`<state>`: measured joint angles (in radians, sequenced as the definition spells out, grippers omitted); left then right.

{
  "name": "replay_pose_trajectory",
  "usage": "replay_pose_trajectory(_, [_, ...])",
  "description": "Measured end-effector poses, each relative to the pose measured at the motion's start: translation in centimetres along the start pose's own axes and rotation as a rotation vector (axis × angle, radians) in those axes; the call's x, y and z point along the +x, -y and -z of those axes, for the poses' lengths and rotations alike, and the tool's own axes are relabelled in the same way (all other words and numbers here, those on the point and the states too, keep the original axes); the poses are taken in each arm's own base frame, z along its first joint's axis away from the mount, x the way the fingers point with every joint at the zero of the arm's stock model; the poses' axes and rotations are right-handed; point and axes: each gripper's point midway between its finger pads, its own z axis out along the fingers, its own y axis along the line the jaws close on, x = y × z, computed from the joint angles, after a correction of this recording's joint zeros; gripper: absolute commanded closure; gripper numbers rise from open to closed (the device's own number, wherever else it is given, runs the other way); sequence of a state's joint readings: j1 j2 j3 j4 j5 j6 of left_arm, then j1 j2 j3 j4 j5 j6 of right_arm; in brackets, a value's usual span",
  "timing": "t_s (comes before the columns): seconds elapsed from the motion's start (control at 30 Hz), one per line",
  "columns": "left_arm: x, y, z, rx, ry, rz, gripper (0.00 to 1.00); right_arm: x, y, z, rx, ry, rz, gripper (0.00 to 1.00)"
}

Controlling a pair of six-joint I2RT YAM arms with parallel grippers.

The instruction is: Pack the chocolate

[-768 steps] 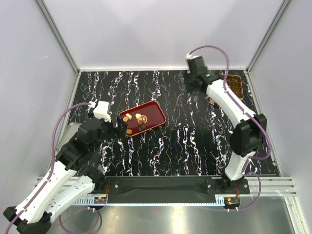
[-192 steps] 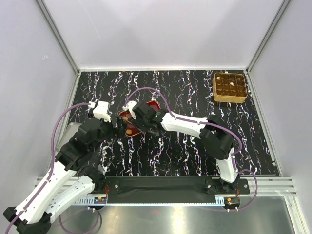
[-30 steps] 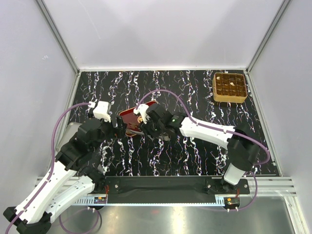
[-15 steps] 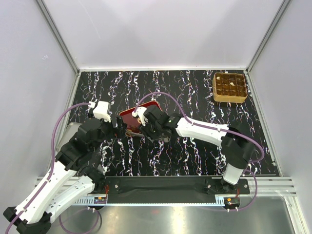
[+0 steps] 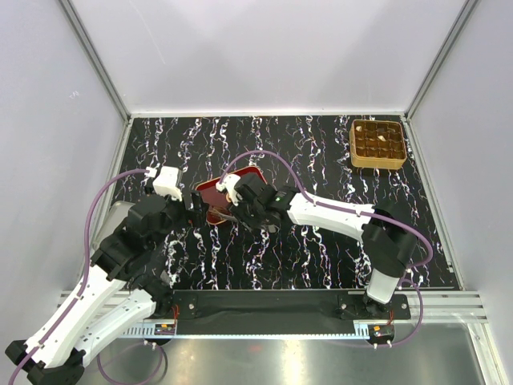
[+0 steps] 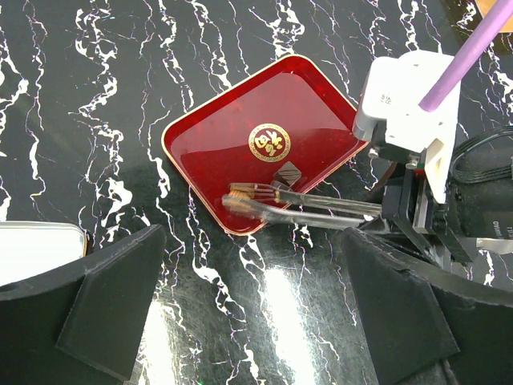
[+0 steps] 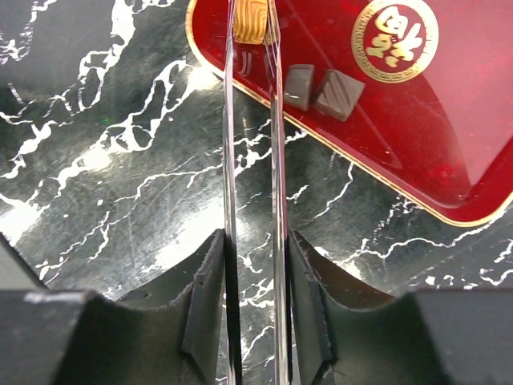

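A red tray (image 5: pixel 215 191) (image 6: pixel 232 136) (image 7: pixel 417 136) with a gold emblem lies left of the table's middle. My right gripper (image 5: pixel 247 207) (image 7: pixel 255 241) (image 6: pixel 397 215) is shut on a pair of thin metal tongs (image 7: pixel 276 160) (image 6: pixel 321 210). The tong tips reach over the tray's edge, one on each side of a pale tan chocolate (image 7: pixel 250 24) (image 6: pixel 244 191). A dark brown chocolate (image 7: pixel 338 95) (image 6: pixel 288 172) sits on the tray just beside them. My left gripper (image 6: pixel 252 301) (image 5: pixel 192 210) hovers open above the table, short of the tray, holding nothing.
A square golden box (image 5: pixel 377 144) with a grid of compartments stands at the far right corner. A pale flat object (image 6: pixel 32 249) lies left of the tray, under my left arm. The right arm's purple cable (image 5: pixel 264 156) arcs over the tray.
The right arm has moved far left and down to the tray's edge. Its jaws have squeezed the tongs narrower around the tan chocolate. The left arm has not moved.
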<state>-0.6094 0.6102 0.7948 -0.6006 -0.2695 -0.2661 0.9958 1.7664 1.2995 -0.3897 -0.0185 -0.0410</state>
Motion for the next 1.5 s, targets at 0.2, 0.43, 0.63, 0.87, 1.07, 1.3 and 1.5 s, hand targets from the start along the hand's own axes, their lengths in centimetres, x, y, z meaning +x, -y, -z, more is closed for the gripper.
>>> replay_pose_trajectory(0.2, [0.0,0.0,0.0,0.000,0.000,0.000,0.01,-0.4,0.8,0.1,0.048,0.009,-0.010,0.63])
replay_pose_trajectory(0.43, [0.0,0.0,0.0,0.000,0.000,0.000,0.01,-2.6,2.6,1.4,0.080,0.065,-0.067,0.64])
replay_pose_trajectory(0.63, [0.0,0.0,0.0,0.000,0.001,0.000,0.01,-2.8,11.5,4.3,0.217,0.100,-0.250,0.65])
replay_pose_trajectory(0.87, [0.0,0.0,0.0,0.000,0.001,0.000,0.01,2.4,27.2,10.6,0.556,0.083,-0.565,0.65])
replay_pose_trajectory(1.07, [0.0,0.0,0.0,0.000,0.001,0.000,0.01,6.6,34.8,16.5,0.746,0.087,-0.789,0.64])
replay_pose_trajectory(1.3, [0.0,0.0,0.0,0.000,0.000,0.000,0.01,7.2,39.4,19.2,0.845,0.138,-0.899,0.65])
replay_pose_trajectory(1.5, [0.0,0.0,0.0,0.000,0.000,0.000,0.01,8.3,40.1,18.0,0.843,0.092,-0.920,0.65])
